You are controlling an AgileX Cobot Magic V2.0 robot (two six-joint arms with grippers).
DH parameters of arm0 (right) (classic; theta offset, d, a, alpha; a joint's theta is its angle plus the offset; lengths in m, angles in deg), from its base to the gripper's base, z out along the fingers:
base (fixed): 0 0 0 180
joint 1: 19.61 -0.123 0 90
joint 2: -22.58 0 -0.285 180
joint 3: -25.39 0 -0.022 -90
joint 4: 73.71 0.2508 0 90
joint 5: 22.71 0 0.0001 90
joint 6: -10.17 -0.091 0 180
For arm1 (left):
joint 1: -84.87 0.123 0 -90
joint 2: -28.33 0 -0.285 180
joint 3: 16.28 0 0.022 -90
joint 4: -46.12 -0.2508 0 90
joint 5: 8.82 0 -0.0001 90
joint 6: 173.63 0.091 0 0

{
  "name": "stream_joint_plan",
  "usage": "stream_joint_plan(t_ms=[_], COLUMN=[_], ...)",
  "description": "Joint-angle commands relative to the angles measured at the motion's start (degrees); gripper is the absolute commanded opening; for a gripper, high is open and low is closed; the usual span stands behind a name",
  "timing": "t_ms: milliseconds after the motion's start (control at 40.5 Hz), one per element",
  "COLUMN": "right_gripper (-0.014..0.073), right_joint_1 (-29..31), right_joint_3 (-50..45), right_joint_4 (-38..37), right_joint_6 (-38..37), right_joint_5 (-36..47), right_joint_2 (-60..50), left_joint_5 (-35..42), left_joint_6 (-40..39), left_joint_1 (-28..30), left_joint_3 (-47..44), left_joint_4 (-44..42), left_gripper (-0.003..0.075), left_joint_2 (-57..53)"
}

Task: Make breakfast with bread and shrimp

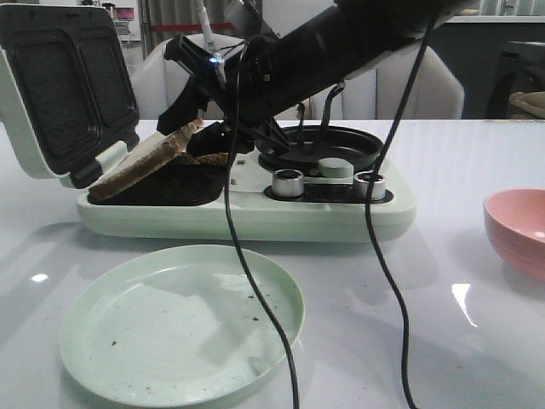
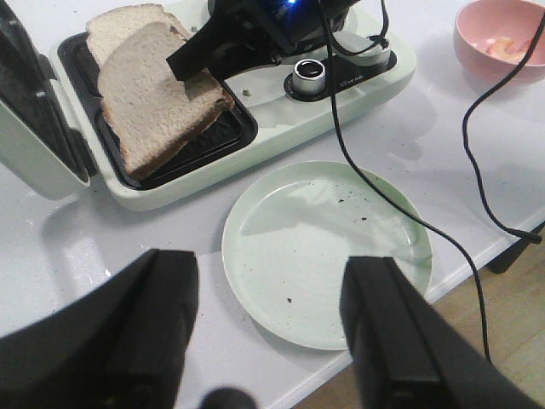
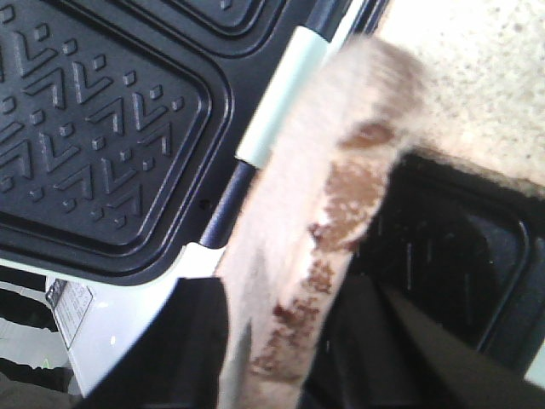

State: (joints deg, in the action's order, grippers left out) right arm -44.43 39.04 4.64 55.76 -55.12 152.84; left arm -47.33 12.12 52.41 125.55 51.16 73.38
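- Right gripper (image 2: 183,64) is letting go of the tilted upper bread slice (image 2: 157,89) in the sandwich maker (image 1: 247,204).
- Left gripper (image 2: 268,328) hangs part open, empty.
- Shrimp (image 2: 502,47) sit unused in the pink bowl (image 2: 477,38); the plate (image 1: 183,319) is bare.

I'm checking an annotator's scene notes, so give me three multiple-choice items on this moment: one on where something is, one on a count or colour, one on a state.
1. Where is the green plate?
A. On the table in front of the sandwich maker
B. Inside the pink bowl
C. On the open lid

2. How many bread slices show at the sandwich maker?
A. One
B. Two
C. Four

3. How is the top slice held?
A. Lying flat and untouched
B. Tilted, being released at one edge by the right gripper
C. Gripped by the left gripper

Answers: 1 A, the front view shows the plate nearer the camera than the appliance. 2 B, the left wrist view shows one slice partly over another. 3 B, the right fingers are opening around its raised edge, while the left gripper hangs open over the plate.
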Motion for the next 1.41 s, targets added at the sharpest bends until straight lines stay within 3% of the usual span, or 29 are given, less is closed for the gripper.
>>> stream_joint_plan(t_ms=[0, 124, 247, 272, 395, 569, 643, 742, 1112, 1384], right_gripper=[0.0504, 0.0517, 0.0517, 0.0515, 0.0515, 0.0515, 0.0515, 0.0515, 0.0515, 0.0515], right_joint_1=[0.0, 0.2, 0.3, 0.3, 0.3, 0.3, 0.3, 0.2, 0.3, 0.3], right_joint_3=[2.2, 2.2, 2.2, 2.2, 2.2, 1.9, 0.4, -5.4, -31.4, -43.0], right_joint_4=[1.4, -1.8, -9.8, -15.8, -29.8, -58.2, -66.8, -74.7, -77.8, -77.7], right_joint_6=[0.9, 0.9, 0.6, -1.6, -9.9, -31.4, -38.9, -43.3, -44.1, -44.2], right_joint_5=[-1.0, -1.0, -1.0, -0.8, -1.1, -9.8, -13.5, -15.6, -14.5, -15.1], right_joint_2=[-3.8, -4.1, -6.1, -8.0, -12.6, -20.7, -24.5, -31.3, -57.5, -71.9], left_joint_5=[4.6, 4.6, 4.6, 4.6, 4.6, 4.6, 4.6, 4.6, 4.6, 4.6], left_joint_6=[0.0, 0.0, 0.0, 0.0, 0.0, 0.0, 0.0, 0.0, 0.0, 0.0], left_joint_1=[-0.2, -0.2, -0.2, -0.2, -0.2, -0.2, -0.2, -0.2, -0.2, -0.2], left_joint_3=[1.5, 1.5, 1.5, 1.5, 1.5, 1.5, 1.5, 1.5, 1.5, 1.5], left_joint_4=[0.2, 0.1, 0.0, -0.3, -1.0, -1.0, -1.0, -1.0, -0.6, -0.7], left_gripper=[0.0425, 0.0425, 0.0425, 0.0425, 0.0425, 0.0425, 0.0425, 0.0425, 0.0425, 0.0425], left_joint_2=[-0.1, -0.1, -0.1, -0.1, -0.1, -0.1, -0.1, -0.1, -0.1, -0.1])
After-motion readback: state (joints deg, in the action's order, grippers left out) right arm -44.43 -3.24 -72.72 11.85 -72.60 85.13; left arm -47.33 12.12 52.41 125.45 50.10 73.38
